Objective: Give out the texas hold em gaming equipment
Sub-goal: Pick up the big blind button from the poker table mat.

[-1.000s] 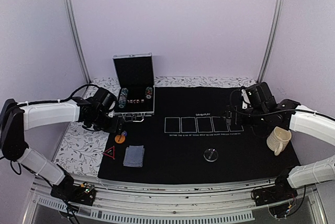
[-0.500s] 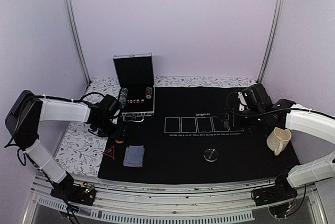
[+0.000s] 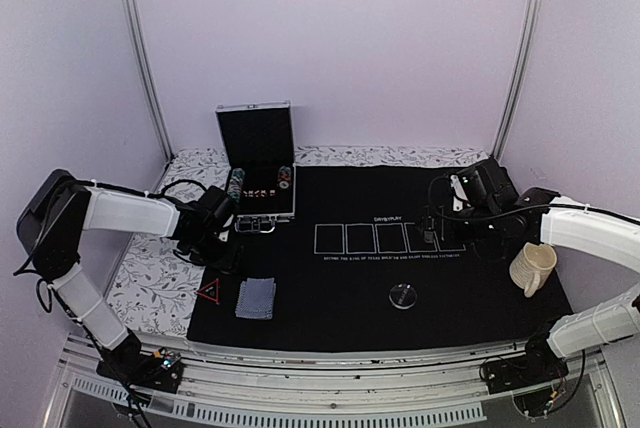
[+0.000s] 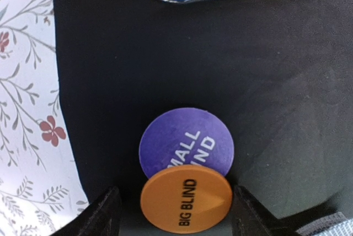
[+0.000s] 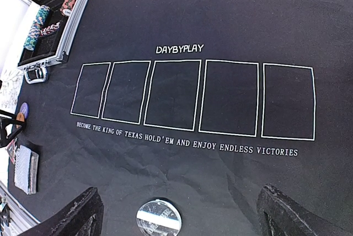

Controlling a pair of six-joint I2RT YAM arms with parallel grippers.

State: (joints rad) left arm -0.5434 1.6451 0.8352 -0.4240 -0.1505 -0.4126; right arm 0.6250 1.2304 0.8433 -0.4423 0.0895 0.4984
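At the left of the overhead view, the left gripper is sitting low over the black mat's left edge. Its fingers are standing spread on either side of the orange BIG BLIND chip; contact cannot be told. That chip is overlapping the purple SMALL BLIND chip, and its lettering is running almost straight up in the left wrist view. The red triangle marker and the card deck are lying flat at lower left, and the clear disc at lower centre. At right, the right gripper is hanging with its fingers spread wide, holding nothing.

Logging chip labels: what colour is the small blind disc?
Purple small blind disc, best in left wrist view.
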